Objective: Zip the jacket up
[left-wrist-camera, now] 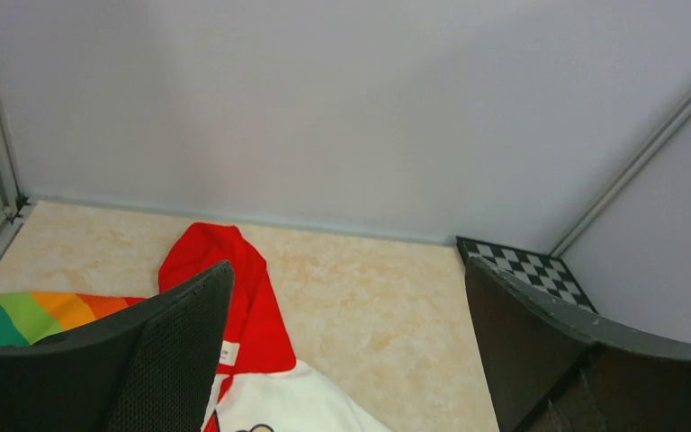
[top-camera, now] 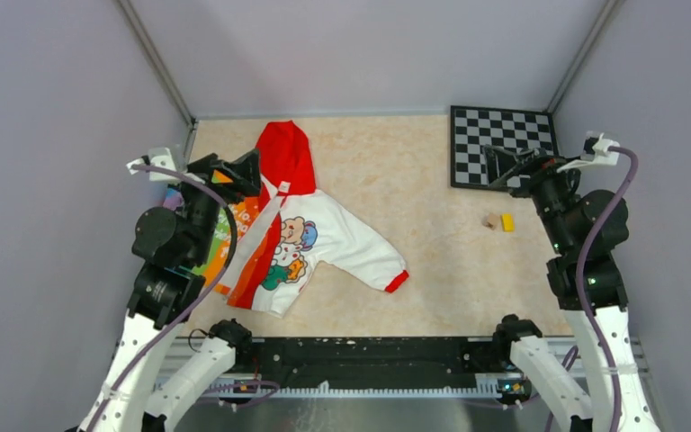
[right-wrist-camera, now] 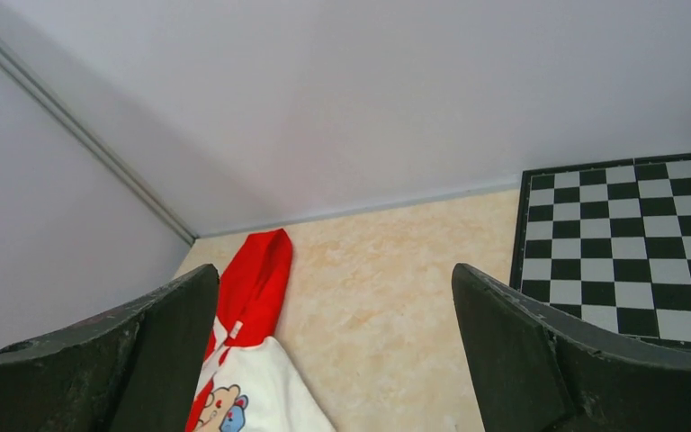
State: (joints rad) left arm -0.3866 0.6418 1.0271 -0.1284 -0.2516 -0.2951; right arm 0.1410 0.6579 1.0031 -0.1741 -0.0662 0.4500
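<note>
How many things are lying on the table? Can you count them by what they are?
jacket: 1
checkerboard: 1
blocks: 2 (yellow block, tan block)
Total: 4

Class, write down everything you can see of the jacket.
The jacket is small, soft cloth, lying flat on the table, left of centre. Red hood points to the far wall; white half with cartoon bears, its sleeve spread out, red cuff; rainbow-striped half partly hidden under the left arm. Nothing grips it.
</note>
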